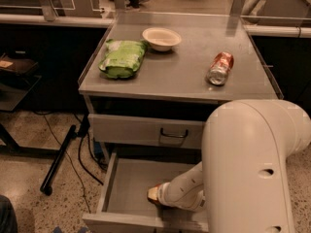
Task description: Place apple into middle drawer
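The middle drawer (127,184) stands pulled out under the cabinet, a shallow grey metal tray with low side walls. My white arm reaches down into it from the right. My gripper (157,195) is low over the drawer floor, near its front middle, opening at the red-orange apple (153,193). Only a small part of the apple shows at the tip of the wrist. I cannot tell whether the apple touches the floor of the drawer.
On the cabinet top (180,74) lie a green chip bag (122,58), a white bowl (161,38) and a red-and-silver soda can (220,68) on its side. The closed top drawer front with its dark loop handle (173,133) is just above. My arm's big elbow (252,169) fills the lower right.
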You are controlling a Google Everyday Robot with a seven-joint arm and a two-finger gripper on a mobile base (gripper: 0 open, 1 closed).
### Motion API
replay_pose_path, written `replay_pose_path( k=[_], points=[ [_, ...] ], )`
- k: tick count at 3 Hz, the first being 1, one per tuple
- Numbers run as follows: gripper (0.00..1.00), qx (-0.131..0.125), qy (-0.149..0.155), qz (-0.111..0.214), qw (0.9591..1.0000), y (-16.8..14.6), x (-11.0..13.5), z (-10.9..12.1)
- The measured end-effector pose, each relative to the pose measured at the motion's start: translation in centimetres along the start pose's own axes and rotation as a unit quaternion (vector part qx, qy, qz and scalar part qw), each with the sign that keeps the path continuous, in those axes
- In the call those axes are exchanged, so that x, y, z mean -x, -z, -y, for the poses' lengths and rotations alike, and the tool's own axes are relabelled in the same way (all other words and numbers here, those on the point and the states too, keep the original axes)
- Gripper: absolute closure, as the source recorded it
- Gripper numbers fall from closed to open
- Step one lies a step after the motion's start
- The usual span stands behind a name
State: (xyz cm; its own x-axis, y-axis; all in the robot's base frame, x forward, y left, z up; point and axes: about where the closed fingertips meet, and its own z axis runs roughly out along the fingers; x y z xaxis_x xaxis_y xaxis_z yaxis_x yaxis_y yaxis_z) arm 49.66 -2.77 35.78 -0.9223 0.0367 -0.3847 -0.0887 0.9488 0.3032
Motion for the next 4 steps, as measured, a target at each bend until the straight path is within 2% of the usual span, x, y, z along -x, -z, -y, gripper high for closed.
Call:
replay_pose_path(
  k=[2,3,4],
  points=[
    [0.27,0.0,0.0,0.0,1.0,0.0,0.0,0.0],
    [0.0,0.0,0.0,0.0,1.0,-0.01,-0.01,-0.01],
    [0.0,0.0,0.0,0.0,1.0,-0.01,-0.01,-0.01]
  ],
)
